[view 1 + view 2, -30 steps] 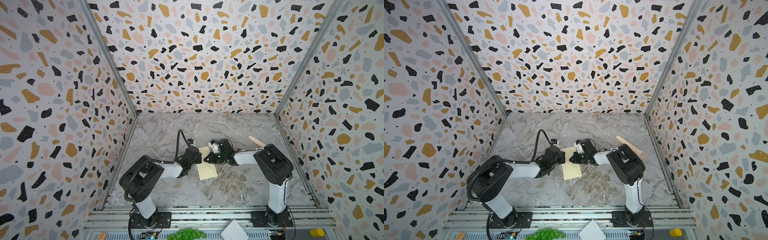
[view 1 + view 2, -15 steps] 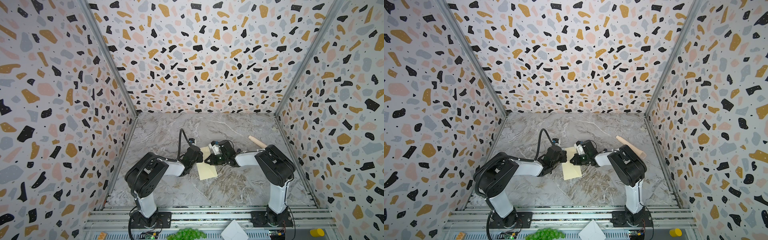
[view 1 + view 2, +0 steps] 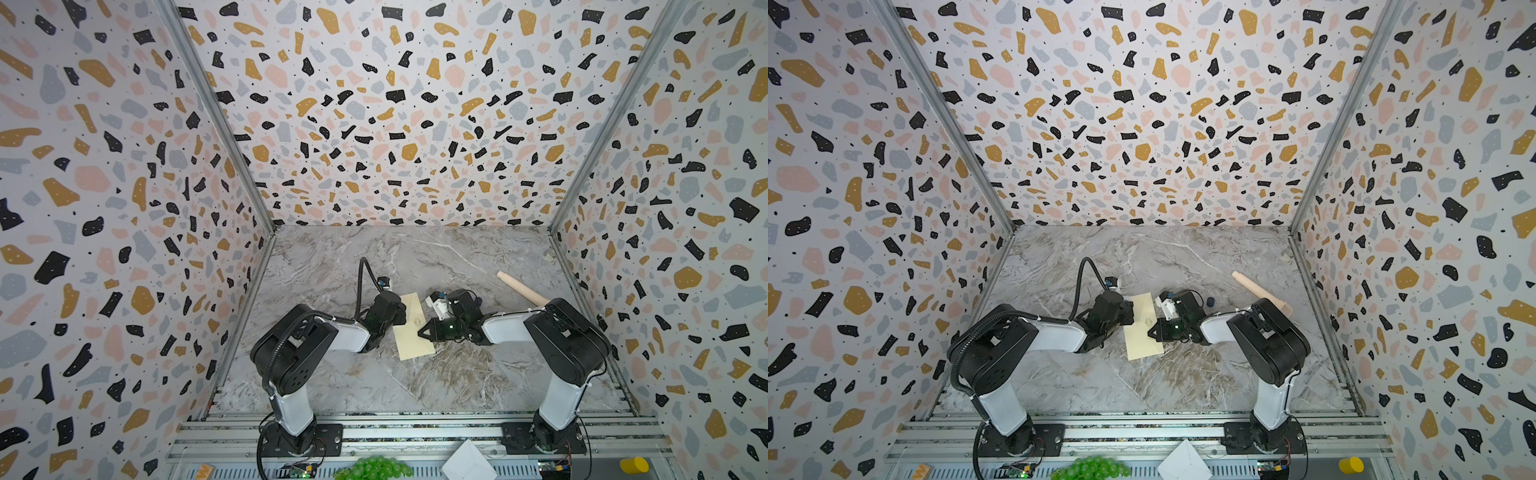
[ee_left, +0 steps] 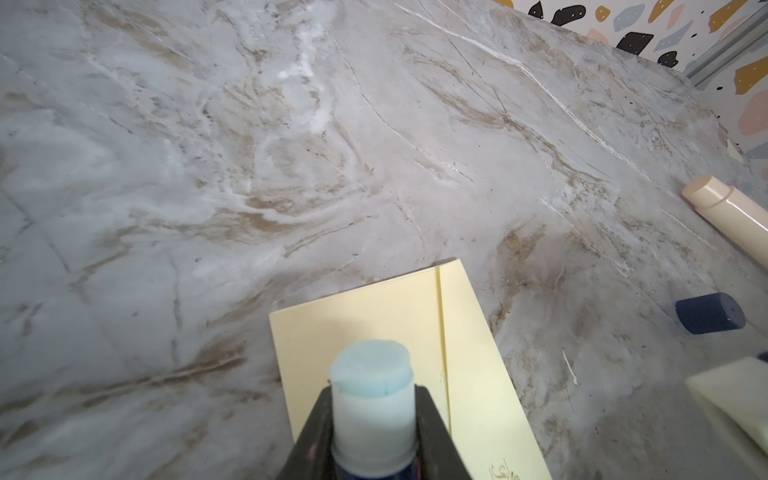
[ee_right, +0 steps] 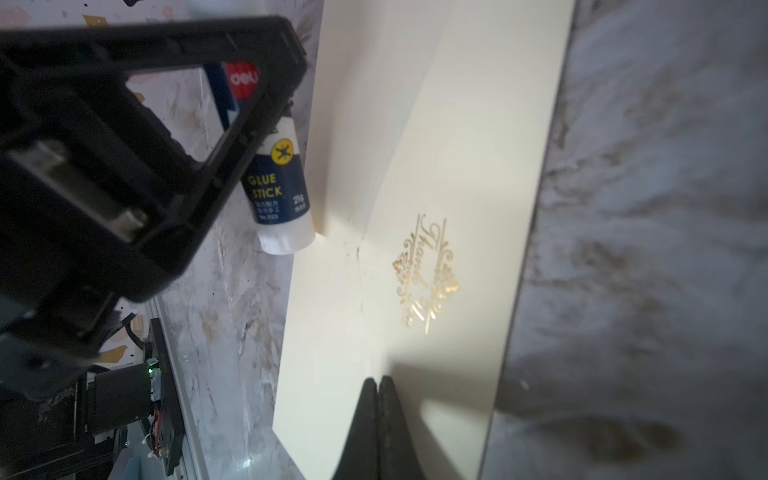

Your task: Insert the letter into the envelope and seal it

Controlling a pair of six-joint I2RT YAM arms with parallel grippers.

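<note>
Envelope, cream-yellow and long, lay flat on the marble table between the two arms in both top views. Its length ran at a slight slant from near to far, and a small gold emblem showed on its upward face. The left gripper was clamped on a glue stick, with one finger on each side of the barrel. The stick was uncapped, and its pale blue glue end pointed out over the far half of the envelope. In the right wrist view the stick's white end sat at the envelope's long edge on the left arm's side, where a folded flap seemed to come to a point. Whether glue touched paper there could not be told. The right gripper had its jaws closed with nothing between them. Its tips rested on the envelope's face just beside the emblem, toward the right arm's side. A dark blue cap lay on its side on the table near the envelope's far end, apart from it. A pale tan rod lay farther off toward the right wall. On the front rail, off the table, sat green grapes, a white folded paper and a small yellow cylinder.
</note>
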